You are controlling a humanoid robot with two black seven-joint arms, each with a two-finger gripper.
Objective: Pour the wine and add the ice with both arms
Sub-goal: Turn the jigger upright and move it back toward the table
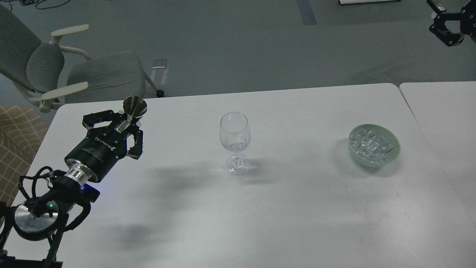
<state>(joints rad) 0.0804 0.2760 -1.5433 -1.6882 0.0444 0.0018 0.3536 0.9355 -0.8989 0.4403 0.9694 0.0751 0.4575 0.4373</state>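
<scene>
A stemmed glass (234, 142) stands upright mid-bench, a little clear wine (235, 144) in its bowl. At the far left, the left gripper (124, 124) has its jaws clamped on a small metal jigger (134, 107). Right of the glass, well apart, a green bowl (394, 153) holds the ice (372, 145). The right gripper (442, 26) hangs beyond the bench (260, 216), far right, jaws apart and empty.

White lettering runs along the black wrist body of the left gripper (124, 128), seen upside down and at a slant; it appears to read "ROBOTIQ", with a smaller line beside it too small to read. No other text legible.
</scene>
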